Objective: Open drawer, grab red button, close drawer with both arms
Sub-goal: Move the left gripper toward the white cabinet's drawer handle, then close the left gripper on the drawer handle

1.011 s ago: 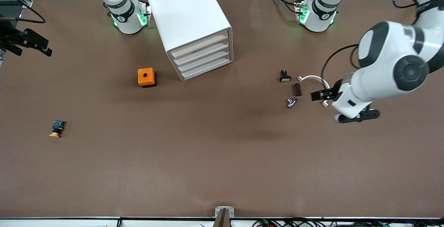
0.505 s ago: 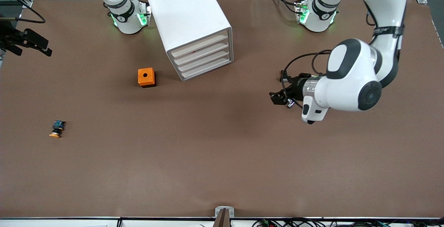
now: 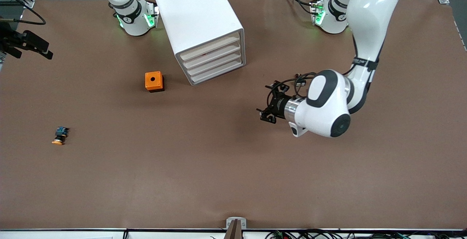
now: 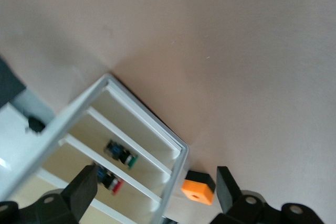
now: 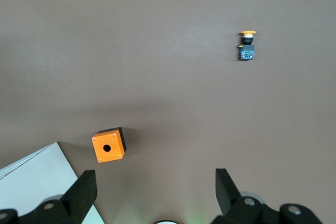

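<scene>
The white cabinet [image 3: 199,20] stands near the right arm's base, and its four drawers all sit flush, including the top drawer [image 3: 211,47]. In the left wrist view the drawer fronts [image 4: 126,145] face me. A red-capped button [image 4: 109,180] and a green-capped one [image 4: 121,154] show inside; I cannot tell which drawers hold them. My left gripper [image 3: 265,114] [image 4: 153,195] is open and empty, over bare table between the cabinet and the left arm's end. My right gripper [image 5: 152,192] is open and empty, high above the table; the front view shows it at the left edge.
An orange box with a hole [image 3: 154,81] [image 5: 108,145] [image 4: 197,188] sits beside the cabinet. A yellow-orange-capped button [image 3: 59,135] [image 5: 247,44] lies toward the right arm's end, nearer the front camera. The left arm covers small parts [image 3: 300,80] on the table.
My left arm has swung from over the small parts toward the cabinet, its gripper now pointing at the drawer fronts. The right arm and the table things have not moved.
</scene>
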Motion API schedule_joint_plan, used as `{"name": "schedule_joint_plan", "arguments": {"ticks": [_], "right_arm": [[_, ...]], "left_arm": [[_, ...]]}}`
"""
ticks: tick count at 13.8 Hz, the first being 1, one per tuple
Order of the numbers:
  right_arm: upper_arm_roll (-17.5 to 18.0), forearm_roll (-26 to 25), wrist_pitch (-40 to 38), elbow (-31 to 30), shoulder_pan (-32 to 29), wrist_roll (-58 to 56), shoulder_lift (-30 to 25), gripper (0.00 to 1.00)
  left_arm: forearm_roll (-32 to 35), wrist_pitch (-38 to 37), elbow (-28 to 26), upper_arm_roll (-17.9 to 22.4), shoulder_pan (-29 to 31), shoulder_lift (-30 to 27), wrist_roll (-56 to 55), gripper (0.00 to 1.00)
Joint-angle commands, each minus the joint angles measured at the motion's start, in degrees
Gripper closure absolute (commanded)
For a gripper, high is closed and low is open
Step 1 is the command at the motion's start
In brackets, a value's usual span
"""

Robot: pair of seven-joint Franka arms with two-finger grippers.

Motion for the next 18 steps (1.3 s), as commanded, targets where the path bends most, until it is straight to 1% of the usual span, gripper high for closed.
{"name": "schedule_joint_plan", "arguments": {"ticks": [1,4,7,9,12,15,18], "right_arm": [[0.3,0.0,-0.2,-0.8,-0.7,0.1,-1.2,0.0],[0.3,0.0,-0.3,-0.8,-0.7,0.1,-1.2,0.0],[0.3,0.0,-0.2,-0.8,-0.7,0.1,-1.2,0.0],[0.3,0.0,-0.3,-0.8,-0.7,0.1,-1.2,0.0],[0.3,0.0,-0.3,-0.9,-0.7,0.1,-1.2,0.0],[0.3,0.0,-0.3,-0.9,-0.7,0.1,-1.2,0.0],[0.3,0.0,-0.3,-0.8,-0.7,0.1,-1.2,0.0]], "left_arm": [[-1.9,-0.7,3.2,-2.6,0.2,3.8,-11.9,0.0],[-3.3,-1.6,3.2,-3.2,0.0,6.3,-20.7,0.0],[-4.2,-5.7,2.9,-5.8,-0.1,8.4,-27.6,0.0],[-5.0,-9.6,2.7,-6.1,-1.5,9.8,-32.3,0.0],[-8.4,-14.2,2.5,-6.1,-3.6,11.7,-34.0,0.0],[-8.7,-14.5,2.2,-6.1,-5.5,12.8,-35.6,0.0],[-10.7,-14.5,2.1,-6.1,-7.0,13.0,-35.6,0.0]]}}
